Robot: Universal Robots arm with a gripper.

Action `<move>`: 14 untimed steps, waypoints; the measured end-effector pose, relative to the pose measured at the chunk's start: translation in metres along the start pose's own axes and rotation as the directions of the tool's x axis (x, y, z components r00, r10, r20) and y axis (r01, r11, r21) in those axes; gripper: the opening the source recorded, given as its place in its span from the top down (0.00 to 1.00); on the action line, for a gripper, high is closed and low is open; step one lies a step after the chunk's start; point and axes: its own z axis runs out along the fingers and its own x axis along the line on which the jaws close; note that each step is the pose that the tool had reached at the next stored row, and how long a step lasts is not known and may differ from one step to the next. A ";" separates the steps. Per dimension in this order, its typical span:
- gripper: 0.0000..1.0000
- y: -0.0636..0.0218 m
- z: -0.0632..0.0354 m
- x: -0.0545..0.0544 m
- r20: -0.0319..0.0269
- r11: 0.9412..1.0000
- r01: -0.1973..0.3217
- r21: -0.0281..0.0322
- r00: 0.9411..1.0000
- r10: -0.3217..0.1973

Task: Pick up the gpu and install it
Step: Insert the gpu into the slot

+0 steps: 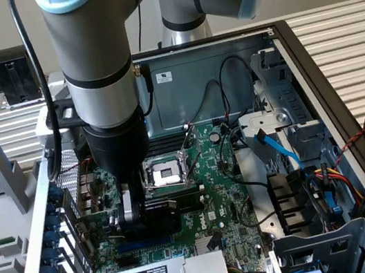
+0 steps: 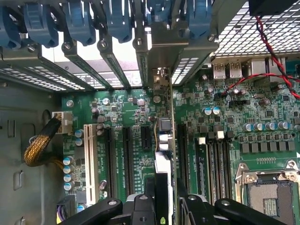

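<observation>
Gripping the gpu (image 2: 163, 140) edge-on, the claw (image 2: 161, 204) is hanging low over the motherboard (image 2: 234, 108) inside the case (image 1: 227, 66); it is standing upright among the expansion slots (image 2: 127, 159), its far end reaching the rear brackets (image 2: 112, 61).

Grey robot arm (image 1: 97, 66) plunged into an open computer case (image 1: 320, 78), gripper (image 1: 138, 217) clamped on the black-shrouded gpu (image 1: 160, 219), card low over the green motherboard (image 1: 214, 201), just beside the silver CPU socket (image 1: 166, 174), blue cable (image 1: 279, 148) toward the exterior view's right
</observation>
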 end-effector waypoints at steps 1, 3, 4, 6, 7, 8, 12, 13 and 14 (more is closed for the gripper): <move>0.73 0.0000 0.0000 0.000 -0.003 1.000 0.000 0.000 1.000 0.000; 0.73 0.0001 -0.0001 0.000 -0.004 1.000 0.000 0.000 1.000 0.000; 0.73 0.0001 -0.0002 0.000 -0.004 1.000 0.000 0.000 1.000 0.000; 0.73 0.0001 -0.0002 0.000 -0.004 1.000 0.000 0.000 1.000 0.000; 0.73 0.0001 -0.0002 0.000 -0.004 1.000 0.000 0.000 1.000 0.000; 0.73 0.0001 -0.0002 0.000 -0.004 1.000 0.000 0.000 1.000 0.000; 0.73 0.0001 -0.0002 0.000 -0.004 1.000 0.000 0.000 1.000 0.000; 0.73 0.0001 -0.0002 0.000 -0.004 1.000 0.000 0.000 1.000 0.000; 0.73 0.0001 -0.0001 -0.001 -0.004 1.000 0.000 0.000 1.000 0.000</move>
